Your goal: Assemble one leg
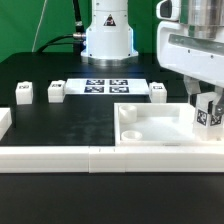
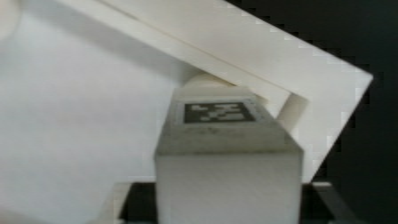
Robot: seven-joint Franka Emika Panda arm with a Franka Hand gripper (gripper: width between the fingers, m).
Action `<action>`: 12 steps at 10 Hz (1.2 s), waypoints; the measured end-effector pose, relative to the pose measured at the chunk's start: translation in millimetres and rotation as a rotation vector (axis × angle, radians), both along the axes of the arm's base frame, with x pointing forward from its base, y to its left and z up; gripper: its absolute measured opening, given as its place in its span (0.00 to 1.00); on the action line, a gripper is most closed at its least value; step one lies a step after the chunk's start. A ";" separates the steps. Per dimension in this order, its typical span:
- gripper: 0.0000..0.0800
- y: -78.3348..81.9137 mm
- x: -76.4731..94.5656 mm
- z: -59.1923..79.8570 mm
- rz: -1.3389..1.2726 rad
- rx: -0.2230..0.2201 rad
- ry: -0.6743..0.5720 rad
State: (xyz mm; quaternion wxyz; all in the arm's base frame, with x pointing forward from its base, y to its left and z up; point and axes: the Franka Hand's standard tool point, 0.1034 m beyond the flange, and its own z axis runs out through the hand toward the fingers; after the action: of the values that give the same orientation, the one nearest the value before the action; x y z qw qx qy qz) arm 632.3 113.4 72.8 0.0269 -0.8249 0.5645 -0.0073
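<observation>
My gripper (image 1: 207, 101) is shut on a leg (image 1: 209, 116), a small white post with a black-and-white tag facing the camera. It holds the leg upright at the corner of the large white panel (image 1: 150, 128) on the exterior view's right. In the wrist view the leg (image 2: 222, 155) fills the middle between my jaws (image 2: 222, 208), its tagged end next to the panel's raised corner rim (image 2: 302, 80). I cannot tell whether the leg touches the panel. Three other legs (image 1: 23, 94) (image 1: 55, 90) (image 1: 158, 91) lie loose on the black table.
The marker board (image 1: 105, 86) lies at the back centre in front of the robot base (image 1: 107, 35). A white L-shaped wall (image 1: 60, 157) runs along the table's front edge and up the exterior view's left side.
</observation>
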 end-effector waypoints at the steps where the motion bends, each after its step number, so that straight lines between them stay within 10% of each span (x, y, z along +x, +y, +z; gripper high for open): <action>1: 0.36 -0.8 -0.3 -0.1 -0.104 0.009 0.006; 4: 0.36 -0.5 0.0 -0.2 -0.327 0.029 0.016; 6: 0.71 0.6 -0.3 -0.5 -0.266 0.031 0.014; 8: 0.79 3.1 -0.5 -0.5 -0.223 0.031 0.012; 12: 0.81 7.2 2.0 -0.7 0.258 0.009 -0.018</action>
State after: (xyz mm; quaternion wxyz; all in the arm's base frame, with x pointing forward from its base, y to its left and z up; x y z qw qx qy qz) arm 634.3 120.6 72.1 0.0362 -0.8904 0.4536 -0.0086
